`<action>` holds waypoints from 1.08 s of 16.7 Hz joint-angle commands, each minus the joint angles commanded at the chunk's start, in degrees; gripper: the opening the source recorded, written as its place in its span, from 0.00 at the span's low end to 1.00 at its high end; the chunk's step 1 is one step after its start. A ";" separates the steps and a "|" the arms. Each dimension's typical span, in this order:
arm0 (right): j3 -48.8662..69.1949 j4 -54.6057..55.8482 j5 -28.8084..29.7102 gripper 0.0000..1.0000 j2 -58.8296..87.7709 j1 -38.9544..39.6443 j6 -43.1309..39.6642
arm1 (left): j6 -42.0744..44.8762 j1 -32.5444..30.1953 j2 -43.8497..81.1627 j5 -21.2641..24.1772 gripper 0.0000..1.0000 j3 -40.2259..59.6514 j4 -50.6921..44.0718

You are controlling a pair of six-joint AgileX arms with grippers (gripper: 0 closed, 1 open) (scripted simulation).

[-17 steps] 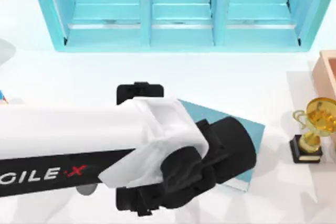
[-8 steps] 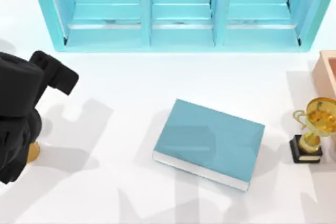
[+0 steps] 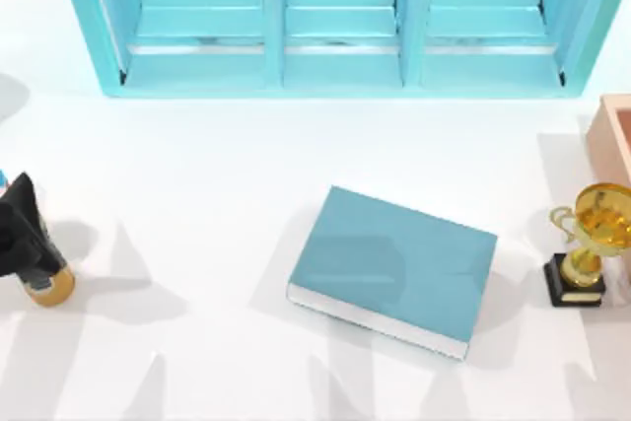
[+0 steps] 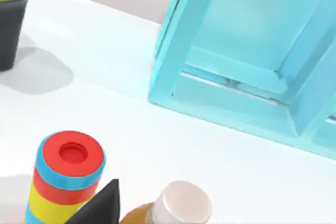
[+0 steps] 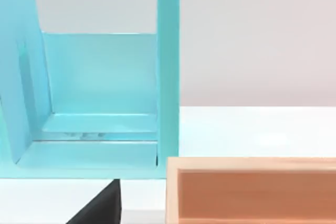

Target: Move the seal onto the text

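Observation:
The text is a flat teal-blue book (image 3: 396,265) with white page edges, lying at a slant in the middle of the table with nothing on its cover. The seal is out of view. My left gripper (image 3: 20,236) is a dark shape at the table's far left edge, far from the book, just above a small amber bottle (image 3: 49,288). A black tip of it (image 4: 100,208) sits beside that bottle's white cap (image 4: 181,203). A black part of my right gripper (image 5: 102,205) appears in the right wrist view, next to a tan box (image 5: 252,190).
A teal shelf unit (image 3: 335,22) spans the back of the table. A gold trophy (image 3: 590,239) on a black base stands right of the book, beside the tan box (image 3: 616,135). Near the left gripper stand a striped red-topped can (image 4: 68,171) and a dark pot (image 4: 10,19).
My left arm, which lay across the book a second ago, has swung back to the far left edge. The book's whole cover is uncovered and the book has not moved.

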 joint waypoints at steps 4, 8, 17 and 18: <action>0.00 0.00 0.00 1.00 0.00 0.00 0.00 | 15.49 6.93 -12.32 4.70 1.00 -9.27 6.98; 0.00 0.00 0.00 1.00 0.00 0.00 0.00 | 21.32 9.73 -17.37 6.48 1.00 -13.26 9.79; 3.47 -3.13 0.04 1.00 3.54 -0.77 -0.68 | 21.32 9.73 -17.37 6.48 1.00 -13.26 9.79; 5.81 -5.11 0.04 1.00 5.91 -1.23 -1.13 | 21.32 9.73 -17.37 6.48 1.00 -13.26 9.79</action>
